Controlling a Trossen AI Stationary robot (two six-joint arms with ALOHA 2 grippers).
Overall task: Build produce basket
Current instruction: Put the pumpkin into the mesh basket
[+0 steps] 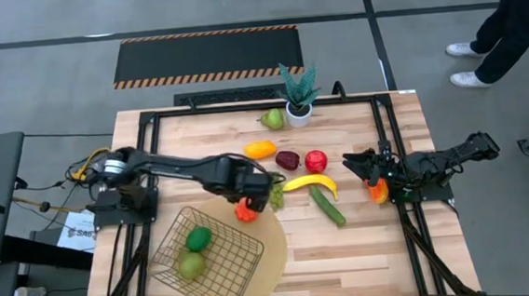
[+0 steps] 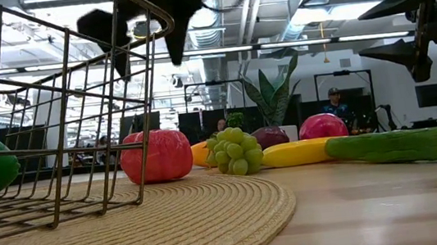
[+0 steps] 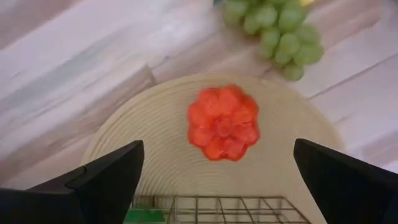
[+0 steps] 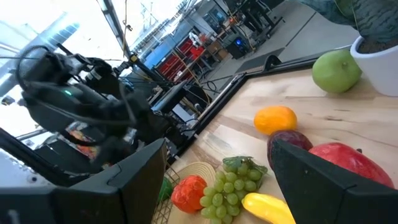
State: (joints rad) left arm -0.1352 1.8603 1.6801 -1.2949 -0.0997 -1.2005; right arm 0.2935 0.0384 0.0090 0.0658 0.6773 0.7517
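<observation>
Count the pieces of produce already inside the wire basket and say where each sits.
2. A dark green fruit lies near the middle of the basket, and a lighter green pear-like fruit sits beside it, nearer the table's front edge. Nothing else shows through the mesh.

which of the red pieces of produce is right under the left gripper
The ribbed red-orange fruit on the round mat's edge, beside the grapes. The open left gripper hovers over it; the red apple and dark red fruit lie farther off.

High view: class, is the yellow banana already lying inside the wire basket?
No. The banana lies on the bare table beside the cucumber, while the basket holds only two green fruits.
</observation>
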